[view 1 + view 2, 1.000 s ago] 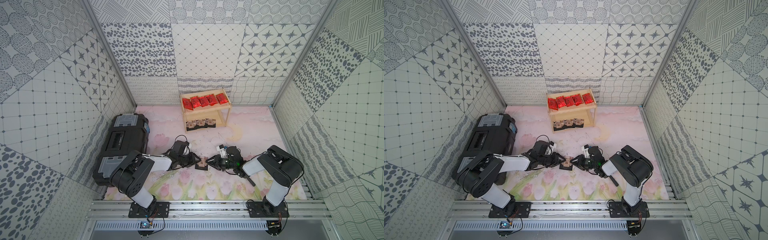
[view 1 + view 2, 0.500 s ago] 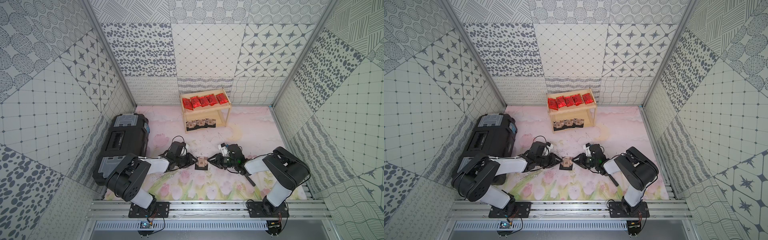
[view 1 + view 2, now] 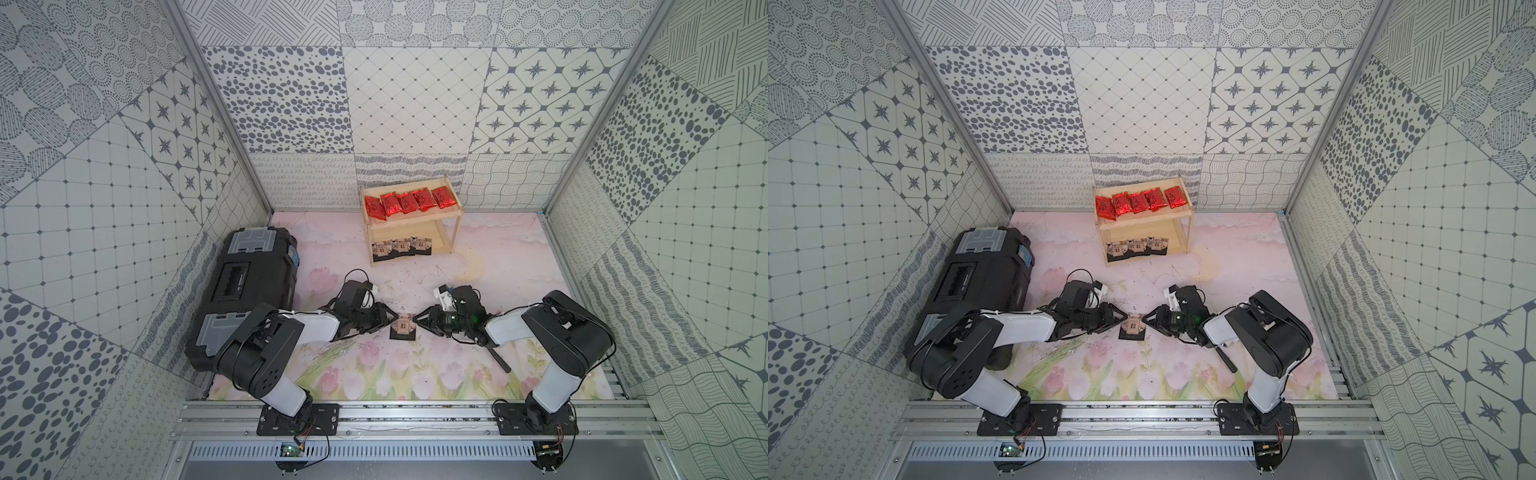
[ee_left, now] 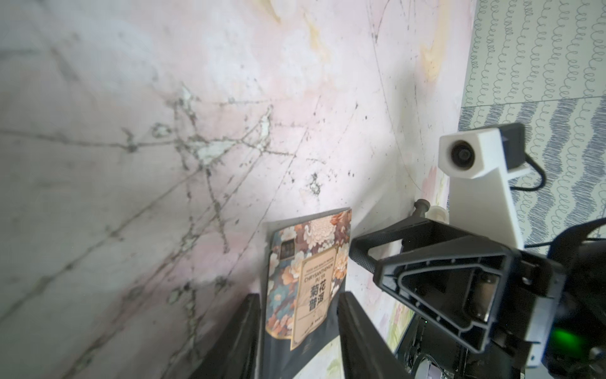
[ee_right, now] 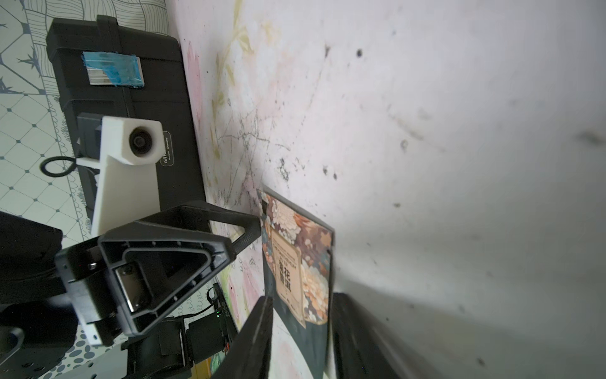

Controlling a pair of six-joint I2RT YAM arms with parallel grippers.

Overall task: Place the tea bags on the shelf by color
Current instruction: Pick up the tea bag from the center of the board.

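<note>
- One dark sachet [image 4: 308, 282] sits well in front of the shelf [image 3: 415, 219], on the robot's side of it and low over the floral mat [image 3: 374, 374]. I cannot tell whether it rests on the mat. Its tan panel reads "CHRYSANTHEMUM PU ER" above four large characters, 菊花普洱, framed by printed blossoms. The smaller lines are too fine to read.
- Right gripper [image 5: 301, 300]: partly spread, with its fingertips at the right edge of that sachet.
- Left gripper [image 4: 298, 305]: meets the sachet from the opposite end, jaws also partly spread. Whether they press on it cannot be told. In the right wrist view one of its fingertips sits right at the sachet's edge.
- Black toolbox [image 5: 131, 82]: left of the shelf and nearer the robot, along the side wall. White lettering on it begins "GRE", and the rest is cut off by the left arm's white camera mount [image 5: 124, 157]. A blue patch [image 5: 111, 70] marks the end facing the shelf.
- Three dark sachets [image 3: 401, 247] line the front of the shelf's lower tier side by side. Their print is too small to read.
- Five red foil packets [image 3: 405, 203] lie in a row on the shelf's top tier. Each carries black characters too small to read.
</note>
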